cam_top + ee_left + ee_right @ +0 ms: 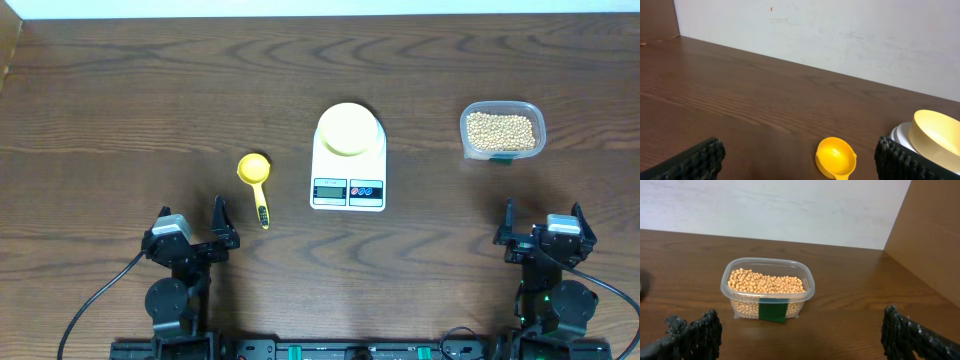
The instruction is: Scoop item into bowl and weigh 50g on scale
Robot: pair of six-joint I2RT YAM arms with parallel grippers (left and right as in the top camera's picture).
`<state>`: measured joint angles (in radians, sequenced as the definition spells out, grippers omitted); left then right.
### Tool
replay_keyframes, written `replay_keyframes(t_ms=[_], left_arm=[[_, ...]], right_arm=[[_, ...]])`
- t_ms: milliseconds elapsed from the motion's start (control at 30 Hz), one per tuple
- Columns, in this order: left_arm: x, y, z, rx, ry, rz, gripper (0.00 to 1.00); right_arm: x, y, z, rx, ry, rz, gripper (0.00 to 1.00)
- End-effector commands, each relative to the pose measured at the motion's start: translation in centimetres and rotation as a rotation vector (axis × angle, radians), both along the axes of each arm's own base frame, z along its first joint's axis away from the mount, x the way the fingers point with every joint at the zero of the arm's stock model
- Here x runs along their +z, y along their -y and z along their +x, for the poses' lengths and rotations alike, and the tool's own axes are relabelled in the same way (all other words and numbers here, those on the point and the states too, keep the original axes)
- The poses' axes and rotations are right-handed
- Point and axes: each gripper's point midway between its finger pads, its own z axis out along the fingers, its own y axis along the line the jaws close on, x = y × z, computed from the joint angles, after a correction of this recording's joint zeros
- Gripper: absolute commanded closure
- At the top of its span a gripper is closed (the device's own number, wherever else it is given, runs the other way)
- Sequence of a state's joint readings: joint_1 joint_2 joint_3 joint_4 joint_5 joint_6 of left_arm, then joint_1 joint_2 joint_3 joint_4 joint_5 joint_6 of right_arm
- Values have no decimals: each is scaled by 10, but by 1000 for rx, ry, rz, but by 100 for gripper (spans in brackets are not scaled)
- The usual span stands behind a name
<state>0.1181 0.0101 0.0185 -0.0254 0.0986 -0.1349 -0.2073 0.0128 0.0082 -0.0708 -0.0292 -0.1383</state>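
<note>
The tan beans (500, 129) fill a clear plastic tub (466, 135) at the back right; the beans (766, 284) also show ahead in the right wrist view. The pale yellow bowl (347, 128) sits on the white scale (348, 185) at the table's middle; the bowl (935, 136) shows at the right edge of the left wrist view. A yellow scoop (255, 176) lies left of the scale, bowl end away from me, and its cup (836, 157) shows in the left wrist view. My left gripper (192, 228) is open and empty near the front edge. My right gripper (542, 228) is open and empty, well short of the tub.
A white wall runs along the table's far edge. A brown board (935, 235) stands to the right of the tub in the right wrist view. The tub carries a green label (772, 312) on its near side.
</note>
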Motion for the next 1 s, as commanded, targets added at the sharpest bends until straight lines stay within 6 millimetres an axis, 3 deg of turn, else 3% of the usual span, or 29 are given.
replay_keyframes(t_ms=[0,533,967], left_arm=[[-15,1,-1,-7,-46,-13,2],[-14,1,-1,-11,-47,24,2],[1,1,-2,-11,-40,26,2]], right_arm=[[-1,1,0,-6,2,10,1],[-1,1,0,-6,2,10,1],[-1,1,0,-6,2,10,1]])
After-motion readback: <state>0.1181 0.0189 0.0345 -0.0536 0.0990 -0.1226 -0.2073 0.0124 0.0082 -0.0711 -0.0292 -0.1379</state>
